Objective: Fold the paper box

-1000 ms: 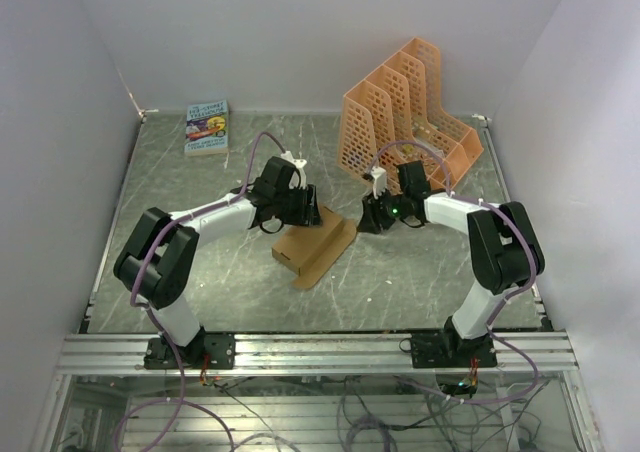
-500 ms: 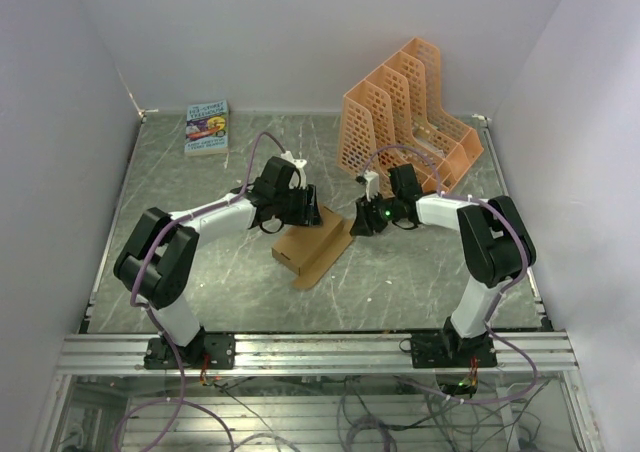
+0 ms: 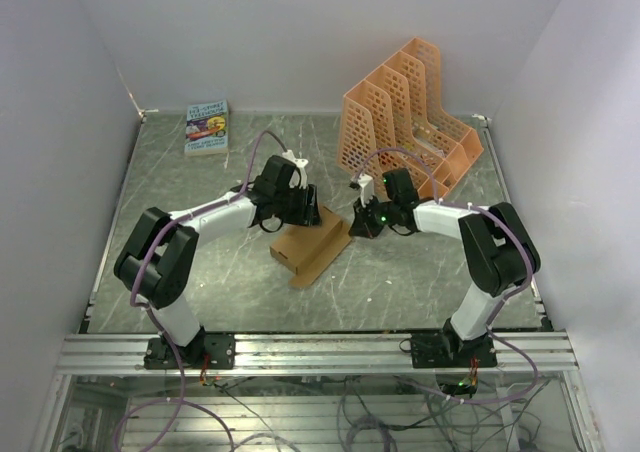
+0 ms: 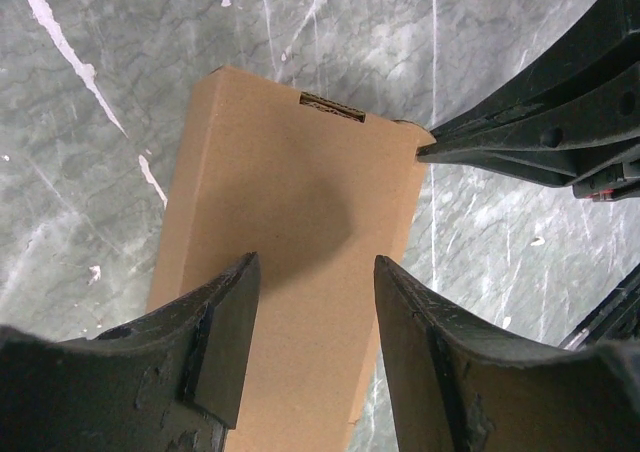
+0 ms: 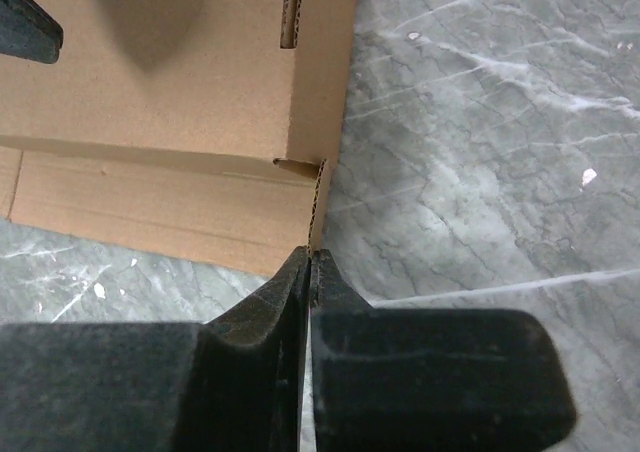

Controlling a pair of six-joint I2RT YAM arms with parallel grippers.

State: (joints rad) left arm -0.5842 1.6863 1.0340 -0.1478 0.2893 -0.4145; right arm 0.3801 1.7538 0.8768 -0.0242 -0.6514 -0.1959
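While beneath parted left tool (image 4: 316, 272), paper box (image 4: 285, 162), corner at closed right tool (image 5: 308, 259)

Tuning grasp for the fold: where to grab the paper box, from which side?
Pinch the thin corrugated edge at the paper box's right corner, coming in low from the right. The top is broad and flat, no purchase; that edge stands free. The shut right gripper sits there.

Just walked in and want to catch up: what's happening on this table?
Two robot arms are working on the paper box lying on the table. The left hand hangs open above its top panel. The right hand is shut, tips at a corner edge of the box; whether it pinches cardboard is unclear.
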